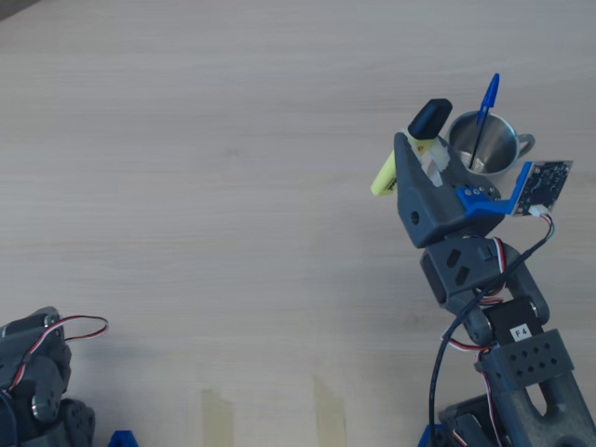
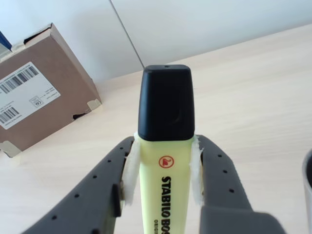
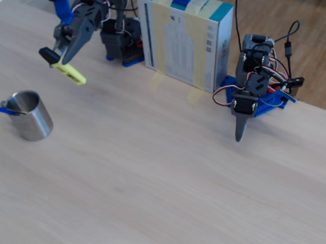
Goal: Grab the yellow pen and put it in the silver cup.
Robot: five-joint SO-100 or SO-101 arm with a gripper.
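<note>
My gripper (image 1: 417, 156) is shut on the yellow pen (image 1: 384, 175), a thick highlighter with a black cap, and holds it tilted above the table. In the wrist view the pen (image 2: 165, 185) sits between the padded jaws of the gripper (image 2: 163, 158) with its cap pointing away. The silver cup (image 1: 507, 140) stands just right of the gripper in the overhead view, with a thin blue pen (image 1: 486, 101) standing in it. In the fixed view the gripper (image 3: 61, 56) holds the pen (image 3: 72, 74) up and to the right of the cup (image 3: 32, 119).
A second arm (image 3: 252, 97) rests at the table edge and also shows in the overhead view (image 1: 33, 382). A tall box (image 3: 187, 34) stands between the arms. A cardboard box (image 2: 39, 107) stands at the far side in the wrist view. Tape strips (image 1: 219, 414) lie near the front edge.
</note>
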